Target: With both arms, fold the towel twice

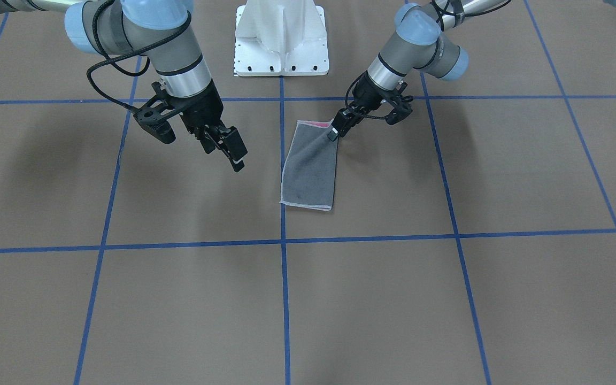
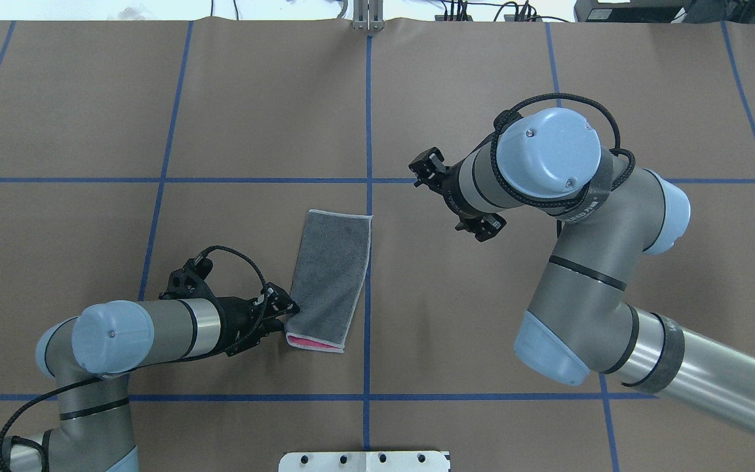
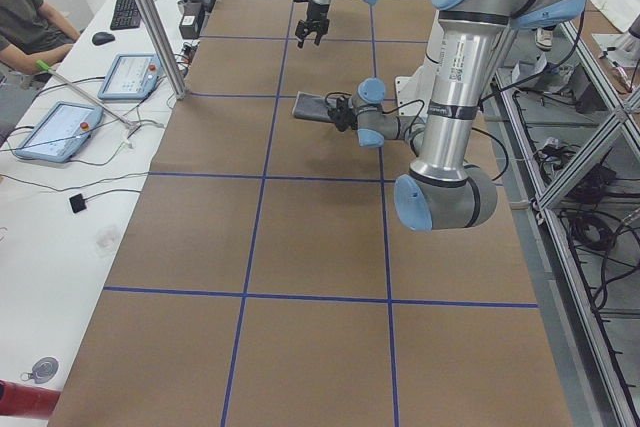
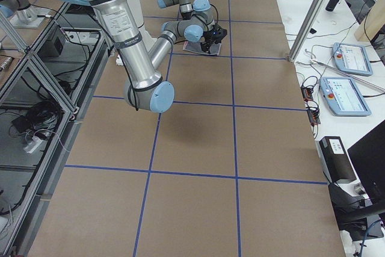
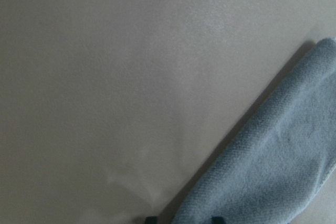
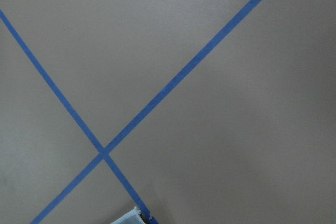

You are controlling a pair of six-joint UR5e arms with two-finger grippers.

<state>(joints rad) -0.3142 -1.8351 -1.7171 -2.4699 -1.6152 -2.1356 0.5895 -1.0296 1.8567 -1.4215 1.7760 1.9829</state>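
Note:
The towel [image 1: 310, 166] lies folded into a long strip with its dark grey face up, and a pink sliver shows at the end nearest the robot [image 2: 315, 342]. My left gripper [image 1: 333, 132] is low at that end's corner [image 2: 284, 313] and part open around the towel's edge, not yet gripping it. The left wrist view shows grey cloth [image 5: 273, 156] running between the fingertips. My right gripper [image 1: 228, 152] hangs open and empty above the table, off to the towel's side. The right wrist view shows mostly bare table with crossing tape lines, and only a towel corner [image 6: 126, 217].
The white pedestal base [image 1: 281, 43] stands at the table's robot side. Blue tape lines [image 2: 367, 131] cross the brown table cover. A side desk with tablets [image 3: 60, 132] and a seated person [image 3: 25, 17] lies beyond the table's far edge.

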